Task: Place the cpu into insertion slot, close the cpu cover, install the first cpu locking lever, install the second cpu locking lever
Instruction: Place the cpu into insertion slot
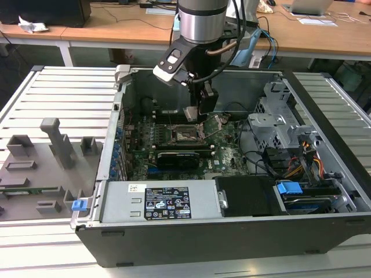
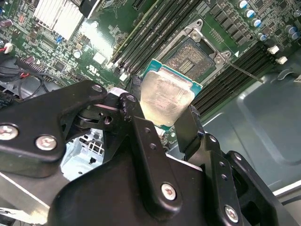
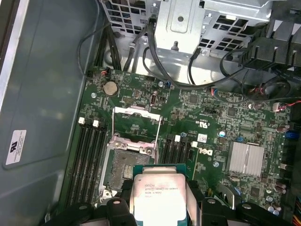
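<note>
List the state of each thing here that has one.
Small square silver-topped cpu: gripped above the board, not seated.
Square dark metal-rimmed insertion slot: empty, uncovered.
Thin silvery hinged cpu cover: swung open.
Thin metal locking lever: unlatched, sticking out.
Black gripper: jaws shut on the cpu.

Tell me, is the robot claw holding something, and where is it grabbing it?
Yes. The gripper holds the cpu, pinched at two opposite edges, not yet in the insertion slot.

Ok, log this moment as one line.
hand: shut on cpu | insertion slot: empty | cpu cover: open
</note>
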